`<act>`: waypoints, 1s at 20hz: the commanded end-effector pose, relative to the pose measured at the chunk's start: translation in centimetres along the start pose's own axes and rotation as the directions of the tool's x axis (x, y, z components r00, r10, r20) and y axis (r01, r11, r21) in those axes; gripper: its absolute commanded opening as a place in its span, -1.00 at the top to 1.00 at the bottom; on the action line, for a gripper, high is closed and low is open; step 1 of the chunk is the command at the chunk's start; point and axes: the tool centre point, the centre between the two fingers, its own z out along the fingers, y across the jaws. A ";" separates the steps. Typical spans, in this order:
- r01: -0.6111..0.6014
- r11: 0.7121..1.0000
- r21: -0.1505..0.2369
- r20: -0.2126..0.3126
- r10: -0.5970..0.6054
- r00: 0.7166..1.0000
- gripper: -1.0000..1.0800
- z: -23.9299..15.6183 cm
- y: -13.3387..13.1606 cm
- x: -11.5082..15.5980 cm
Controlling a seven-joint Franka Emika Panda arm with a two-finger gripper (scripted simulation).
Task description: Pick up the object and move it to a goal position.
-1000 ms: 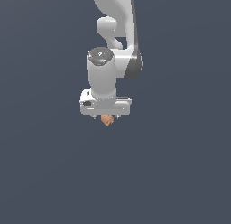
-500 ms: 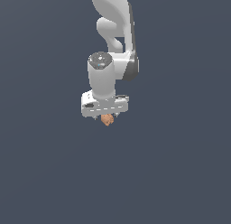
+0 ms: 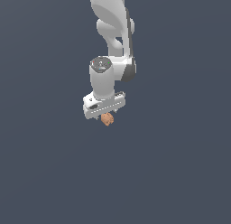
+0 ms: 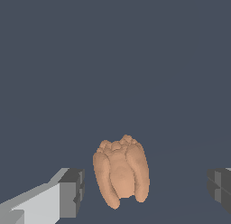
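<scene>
One object between the tool's spread fingers.

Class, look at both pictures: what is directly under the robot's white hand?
Under the hand sits the orange-brown object, between open fingers without touching. Its underside and any contact with the ground are hidden.

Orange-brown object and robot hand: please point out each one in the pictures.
orange-brown object [image 4: 121,172], wrist view, middle of its ridged body
hand [image 4: 146,189], wrist view, midway between the fingertips
</scene>
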 end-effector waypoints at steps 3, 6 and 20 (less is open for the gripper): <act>0.104 0.995 0.003 0.001 -0.104 0.995 -0.92 1.0 -0.5 -1.2; 0.156 0.988 0.005 0.002 -0.156 0.988 -0.92 1.5 -0.8 -1.7; 0.234 0.972 0.008 0.002 -0.234 0.972 -0.92 2.4 -1.2 -2.7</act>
